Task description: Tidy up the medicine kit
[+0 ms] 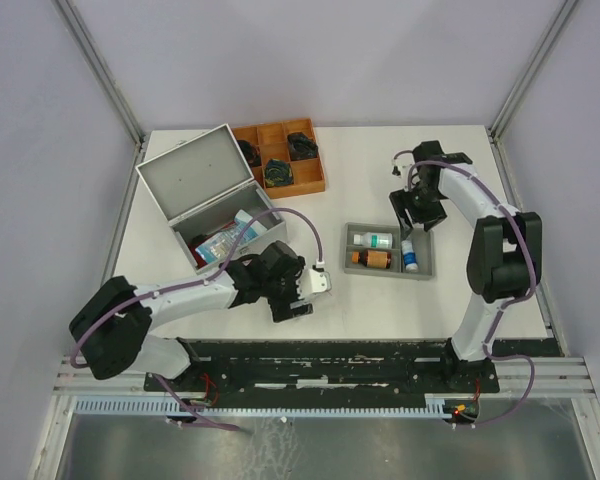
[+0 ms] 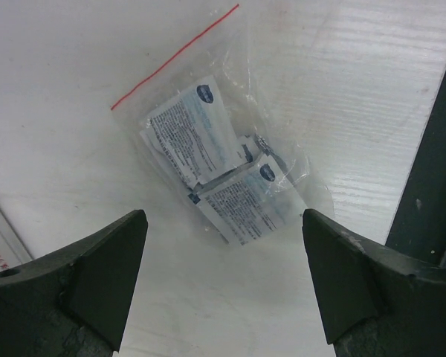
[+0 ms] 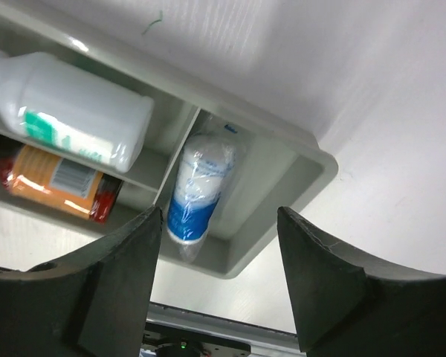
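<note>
The medicine kit is a silver-grey box at the back left, lid open, with packets inside. A clear zip bag of wipe sachets with a red seal line lies flat on the table; it also shows in the top view. My left gripper is open and empty just short of the bag, low over the table. My right gripper is open and empty above the right end of the small grey tray, over a white and blue wrapped roll; in the top view it hangs at the tray's back right.
The grey tray also holds a white bottle and a brown bottle with an orange label. A brown wooden compartment tray with dark items stands behind the kit. A black base rail runs just in front of the bag.
</note>
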